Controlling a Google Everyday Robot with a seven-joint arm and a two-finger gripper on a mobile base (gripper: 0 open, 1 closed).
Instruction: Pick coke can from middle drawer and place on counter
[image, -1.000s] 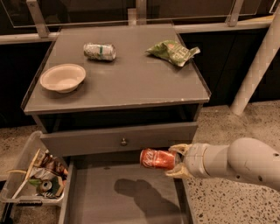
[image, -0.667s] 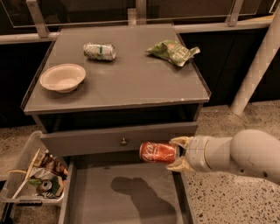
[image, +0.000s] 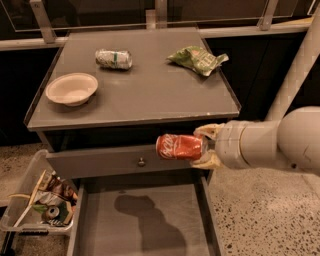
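Observation:
My gripper (image: 206, 146) is shut on the red coke can (image: 180, 147), holding it on its side in the air. The can hangs in front of the grey drawer front with the knob (image: 141, 162), above the open middle drawer (image: 145, 220) and just below the front edge of the counter (image: 145, 90). The white arm reaches in from the right. The drawer floor shows only the arm's shadow.
On the counter lie a white bowl (image: 72, 88) at the left, a silver-and-green can (image: 114, 58) on its side at the back, and a green chip bag (image: 198, 59) at the back right. A clear bin of rubbish (image: 42, 202) stands on the floor to the drawer's left.
The gripper has lifted the coke can upward, from above the drawer to near the counter's front edge.

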